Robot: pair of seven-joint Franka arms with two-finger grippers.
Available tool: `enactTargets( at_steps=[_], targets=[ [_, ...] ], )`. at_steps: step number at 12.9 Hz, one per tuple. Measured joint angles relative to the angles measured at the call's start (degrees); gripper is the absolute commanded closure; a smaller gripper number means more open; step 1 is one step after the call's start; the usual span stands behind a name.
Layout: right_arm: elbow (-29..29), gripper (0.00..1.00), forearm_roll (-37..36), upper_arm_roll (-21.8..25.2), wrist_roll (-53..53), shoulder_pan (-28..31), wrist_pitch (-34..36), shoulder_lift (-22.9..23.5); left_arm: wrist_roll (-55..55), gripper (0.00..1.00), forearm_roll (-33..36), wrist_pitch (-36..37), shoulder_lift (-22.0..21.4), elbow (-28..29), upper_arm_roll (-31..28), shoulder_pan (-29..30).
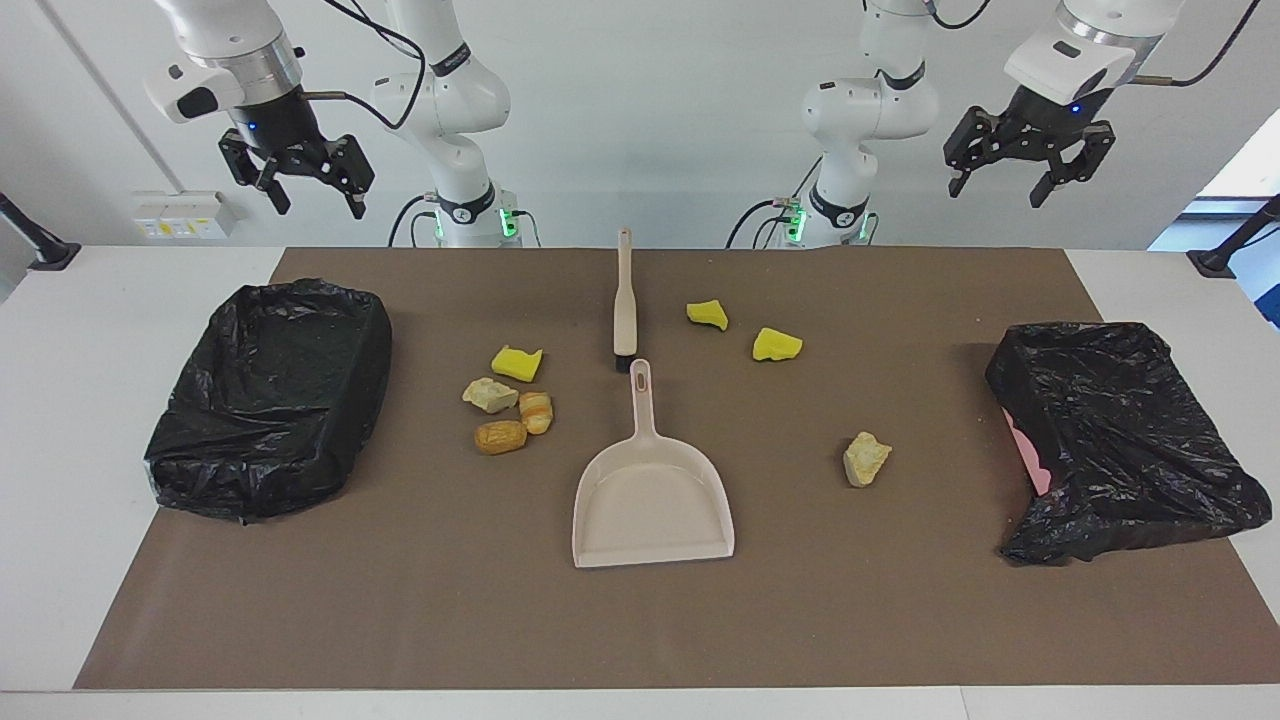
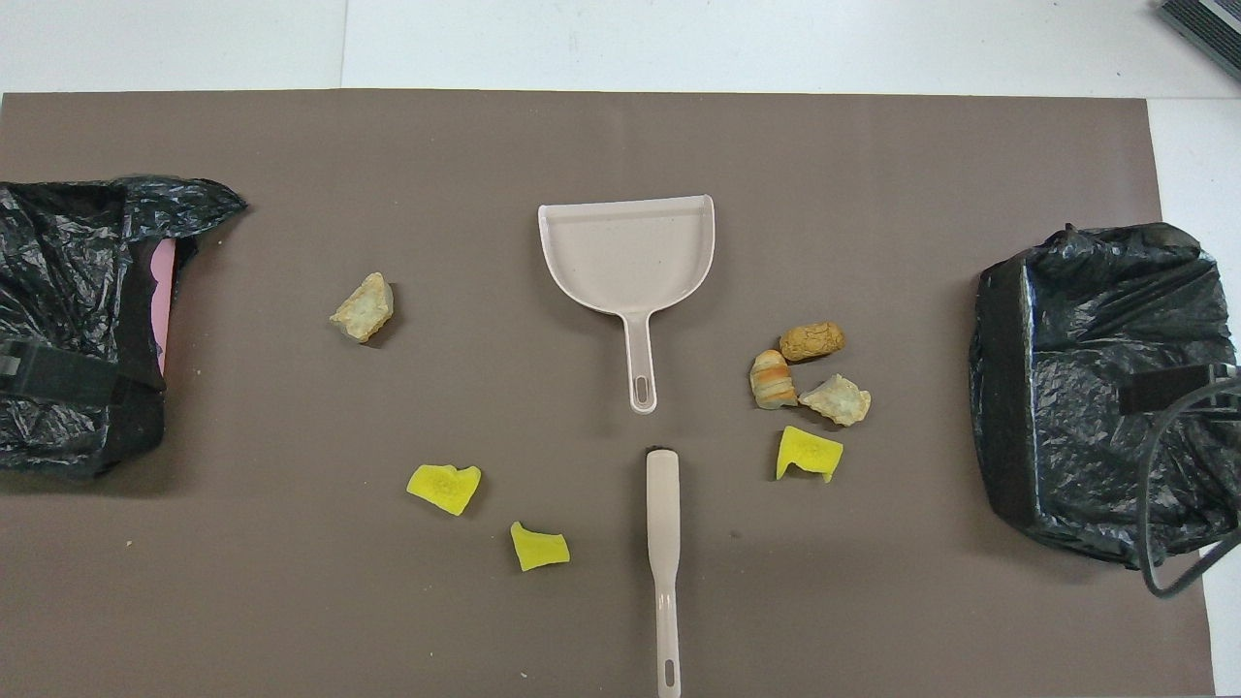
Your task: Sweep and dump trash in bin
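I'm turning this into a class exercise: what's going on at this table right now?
Nothing is being handled yet. Both arms wait raised, the left gripper and right gripper open and empty. The dustpan and brush lie untouched mid-table. Seven trash pieces are scattered on the brown mat: four clustered toward the right arm's end, three toward the left arm's. A black-bagged bin stands at each end, so sweeping has not started.
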State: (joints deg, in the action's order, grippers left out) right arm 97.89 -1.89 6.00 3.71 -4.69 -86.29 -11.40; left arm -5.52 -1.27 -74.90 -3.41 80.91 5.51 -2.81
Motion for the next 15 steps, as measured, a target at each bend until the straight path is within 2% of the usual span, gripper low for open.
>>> enactTargets(
  at_steps=[3,8,11,15],
  targets=[
    [0.03,0.00,0.00,0.01,0.00,0.00,0.00,0.00,0.15,0.00,-0.96,-0.46,-1.61,2.60,1.51,-0.78],
    [0.06,0.00,0.00,0.01,-0.04,0.00,0.00,0.00,6.90,0.00,-1.47,-4.78,-4.95,9.57,2.04,-7.61],
    [0.08,0.00,0.00,0.01,-0.04,0.00,0.00,0.00,10.98,0.00,-1.78,-7.47,-5.42,13.57,2.17,-13.04],
    [0.13,0.00,0.00,0.01,-0.04,0.00,0.00,0.00,21.66,0.00,-1.92,-16.74,-5.69,22.19,2.34,-23.03]
  ],
)
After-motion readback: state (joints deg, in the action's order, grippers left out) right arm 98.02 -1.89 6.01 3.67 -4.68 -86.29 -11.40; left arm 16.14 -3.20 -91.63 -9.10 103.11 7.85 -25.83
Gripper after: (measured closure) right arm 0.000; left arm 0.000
